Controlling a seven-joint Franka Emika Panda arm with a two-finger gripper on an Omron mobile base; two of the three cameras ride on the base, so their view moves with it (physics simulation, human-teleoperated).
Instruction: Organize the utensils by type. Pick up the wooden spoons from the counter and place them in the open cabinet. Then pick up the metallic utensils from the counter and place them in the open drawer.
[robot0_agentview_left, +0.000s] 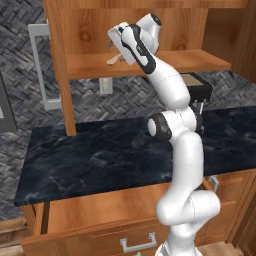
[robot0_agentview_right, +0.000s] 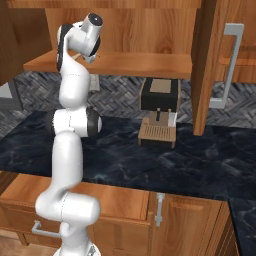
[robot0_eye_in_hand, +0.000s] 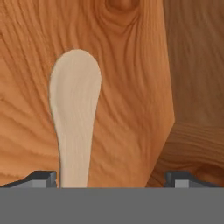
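Note:
My gripper (robot0_eye_in_hand: 111, 179) is open up at the cabinet shelf (robot0_agentview_left: 200, 60), its two fingertips (robot0_eye_in_hand: 43, 177) standing far apart. A pale tan wooden spoon (robot0_eye_in_hand: 74, 113) lies between them on the wood, close beside the left tip, bowl pointing away from the hand. In the left base view this spoon (robot0_agentview_left: 112, 61) pokes out on the shelf just below the gripper (robot0_agentview_left: 116, 50). Under the black marble counter (robot0_agentview_left: 100, 155) the drawer (robot0_agentview_left: 100, 210) stands pulled out, its flat bottom bare. The metallic utensils are out of view.
The cabinet door (robot0_agentview_left: 60, 65) hangs open at the left with its silver bar handle (robot0_agentview_left: 40, 65). A dark coffee machine (robot0_agentview_right: 159, 112) stands on the counter (robot0_agentview_right: 175, 165) under the shelf (robot0_agentview_right: 140, 65), to the right of the arm.

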